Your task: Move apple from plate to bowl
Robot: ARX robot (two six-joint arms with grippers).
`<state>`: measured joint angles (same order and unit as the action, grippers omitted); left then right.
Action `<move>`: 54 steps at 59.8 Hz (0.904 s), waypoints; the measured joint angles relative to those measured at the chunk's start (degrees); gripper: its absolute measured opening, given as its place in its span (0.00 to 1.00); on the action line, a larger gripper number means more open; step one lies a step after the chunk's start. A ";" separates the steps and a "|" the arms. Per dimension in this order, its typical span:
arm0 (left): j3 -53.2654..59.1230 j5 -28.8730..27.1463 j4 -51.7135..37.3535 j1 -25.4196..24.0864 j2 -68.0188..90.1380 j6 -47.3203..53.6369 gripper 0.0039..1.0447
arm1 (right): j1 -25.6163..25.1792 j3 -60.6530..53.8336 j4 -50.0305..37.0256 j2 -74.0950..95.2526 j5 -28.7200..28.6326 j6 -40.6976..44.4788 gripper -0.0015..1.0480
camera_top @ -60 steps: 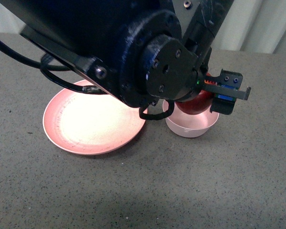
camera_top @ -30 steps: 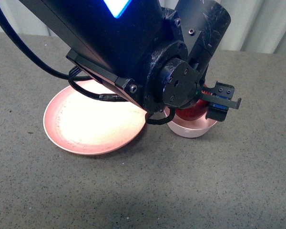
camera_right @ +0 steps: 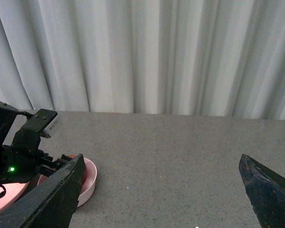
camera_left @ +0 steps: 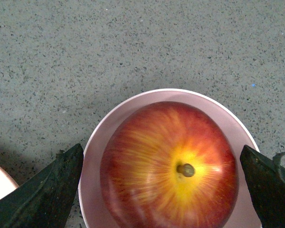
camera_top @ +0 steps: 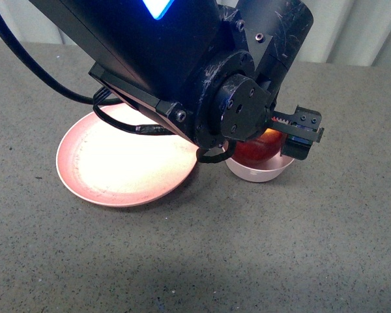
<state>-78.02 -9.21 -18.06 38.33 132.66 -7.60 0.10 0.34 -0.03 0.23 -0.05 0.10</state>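
Observation:
The dark-red apple point(camera_left: 171, 166), with a yellow patch round its stem, sits in the small pale pink bowl point(camera_left: 92, 156). My left gripper point(camera_left: 161, 183) hangs straight over it, open, with its fingers point(camera_left: 52, 194) apart on either side of the bowl and clear of the apple. In the front view the apple point(camera_top: 254, 151) shows in the bowl point(camera_top: 259, 172) under the left gripper point(camera_top: 274, 134). The wide salmon-pink plate point(camera_top: 111, 166) lies bare left of the bowl. My right gripper point(camera_right: 161, 190) is open and holds nothing, away from the bowl point(camera_right: 89, 178).
The left arm point(camera_top: 182, 59) fills the upper middle of the front view and hides the plate's far edge. The grey speckled tabletop point(camera_top: 280, 248) runs to a white curtain point(camera_right: 156, 52) at the back.
The left gripper came down with the apple over the bowl. The apple now rests in the bowl and the jaws stand apart from it.

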 joint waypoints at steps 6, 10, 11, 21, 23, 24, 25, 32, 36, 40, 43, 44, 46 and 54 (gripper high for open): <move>0.98 -0.11 -0.81 -0.02 -1.40 -0.35 0.94 | 0.00 0.00 0.00 0.00 0.00 0.00 0.91; 2.82 -0.92 -2.21 -0.28 -4.09 -1.33 0.94 | 0.00 0.00 0.00 0.00 0.00 0.00 0.91; 3.48 -0.94 -2.71 -0.35 -4.94 -1.57 0.94 | 0.00 0.00 0.00 0.00 0.00 0.00 0.91; 9.42 -3.19 -6.62 -1.27 -12.61 -4.37 0.94 | 0.00 0.00 0.00 0.00 0.00 0.02 0.91; 11.10 -3.87 -7.50 -1.53 -14.43 -4.83 0.94 | 0.00 0.00 0.00 0.00 0.00 0.00 0.91; 12.33 -4.17 -8.17 -1.68 -15.61 -5.18 0.94 | 0.00 0.00 0.00 0.00 0.00 0.00 0.91; 12.94 -4.33 -8.59 -1.77 -16.22 -5.33 0.94 | 0.00 0.00 0.00 0.00 0.00 0.00 0.91; 20.35 -5.60 -11.54 -2.71 -22.36 -7.56 0.94 | 0.00 0.00 0.00 0.00 0.00 0.00 0.91; 25.35 -5.97 -13.46 -3.17 -25.83 -7.82 0.94 | 0.00 0.00 0.00 0.00 0.00 0.00 0.91; 31.98 -6.84 -16.50 -3.72 -30.40 -7.69 0.94 | 0.00 0.00 0.00 0.00 0.00 0.00 0.91; 34.82 -7.74 -17.77 -4.13 -32.54 -7.28 0.94 | 0.00 0.00 0.00 0.00 0.00 0.00 0.91; 36.33 -8.11 -18.25 -4.33 -33.75 -7.26 0.94 | 0.00 0.00 0.00 0.00 0.00 0.00 0.91; 38.75 -8.28 -18.67 -4.74 -35.76 -7.30 0.94 | 0.00 0.00 0.00 0.00 0.00 0.00 0.91; 49.00 -12.74 -21.53 -6.32 -44.35 -7.06 0.94 | 0.00 0.00 0.00 0.00 0.02 0.00 0.91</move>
<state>-29.02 -21.96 -39.59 32.01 88.31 -14.66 0.10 0.34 -0.03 0.23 -0.03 0.10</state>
